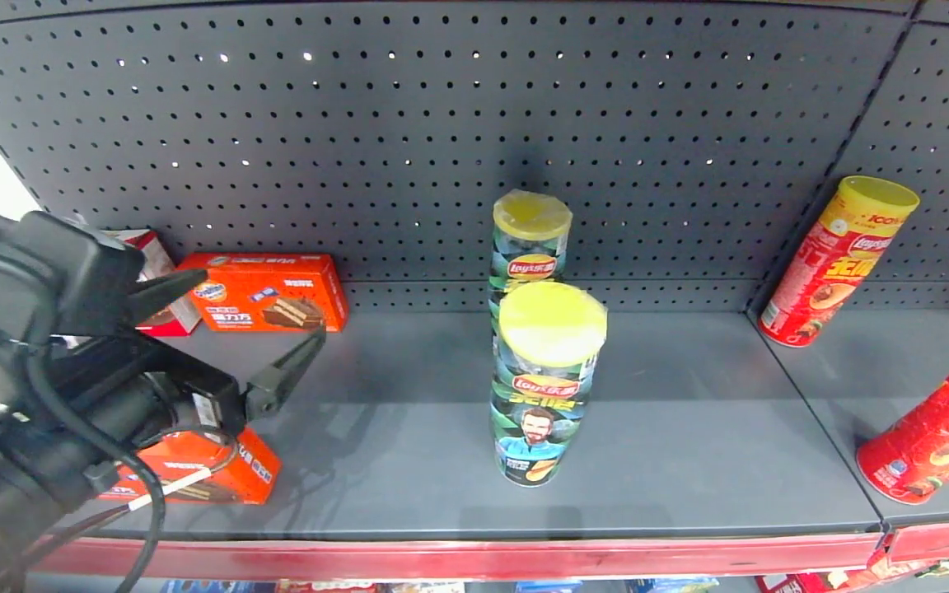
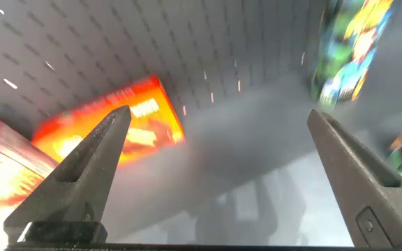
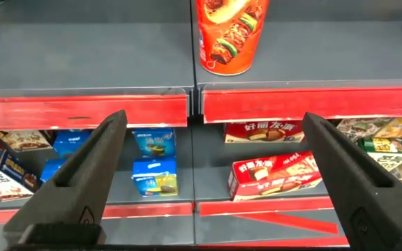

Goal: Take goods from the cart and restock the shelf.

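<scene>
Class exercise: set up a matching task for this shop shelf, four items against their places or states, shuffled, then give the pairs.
1 front green crisp tube
2 red crisp tube with yellow lid
3 rear orange wafer box
4 left hand

a open, over the shelf, left end
b against the back panel, left side
c mid-shelf, before a second green tube
d right shelf section, at the back

Pairs: 1-c, 2-d, 3-b, 4-a

Grey shelf (image 1: 689, 428), pegboard back, red front lip; front can (image 1: 542, 387), green with yellow lid, upright mid-frame; rear can (image 1: 529, 243), same type, upright directly behind it; orange box (image 1: 264, 292) at the back wall, left of centre; second orange box (image 1: 231, 478) lower left near the lip, partly hidden; red can (image 1: 841, 263) upper right, yellow lid; second red can (image 1: 936, 441) lower right, cut off by the frame edge.
</scene>
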